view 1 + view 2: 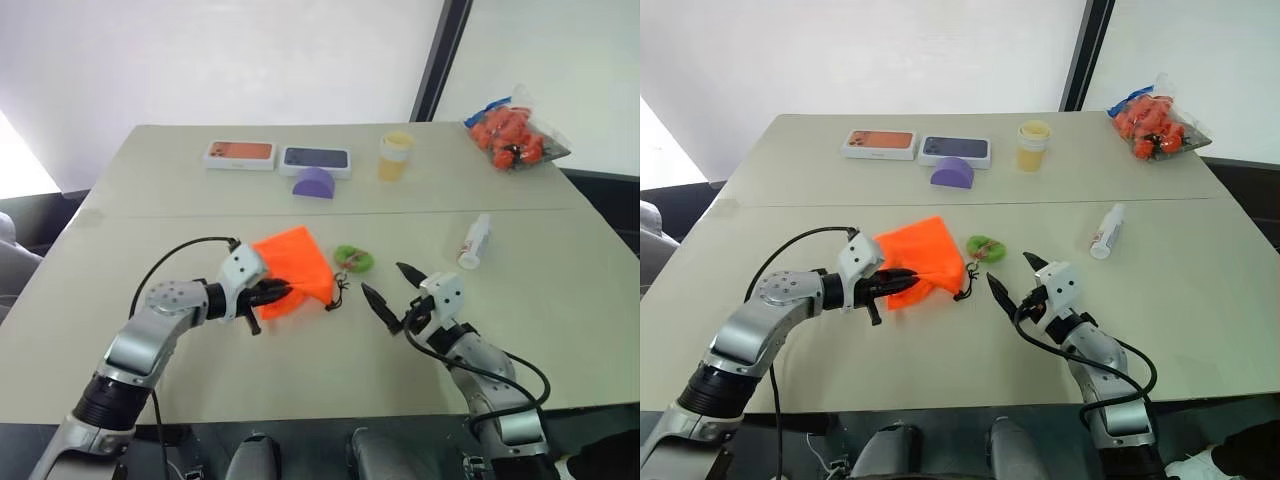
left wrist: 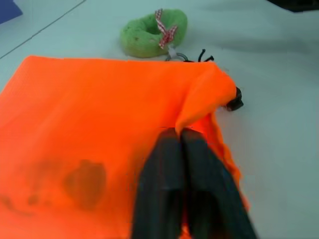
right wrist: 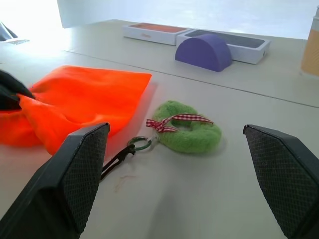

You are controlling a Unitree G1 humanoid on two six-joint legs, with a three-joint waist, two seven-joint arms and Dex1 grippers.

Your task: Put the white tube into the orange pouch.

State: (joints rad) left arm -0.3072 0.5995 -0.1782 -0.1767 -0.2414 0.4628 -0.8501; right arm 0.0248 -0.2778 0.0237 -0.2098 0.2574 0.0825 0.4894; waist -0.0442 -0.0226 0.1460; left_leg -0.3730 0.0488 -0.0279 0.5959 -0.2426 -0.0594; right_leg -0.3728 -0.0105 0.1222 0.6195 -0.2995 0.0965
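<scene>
Well, orange pouch [image 1: 293,270] (pinched shut) lies apart from white tube [image 1: 474,241].

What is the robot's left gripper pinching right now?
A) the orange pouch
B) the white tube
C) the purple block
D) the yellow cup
A: the left gripper has its black fingers shut on an edge of the orange pouch, while the white tube lies untouched on the table farther off to the robot's right.
</scene>
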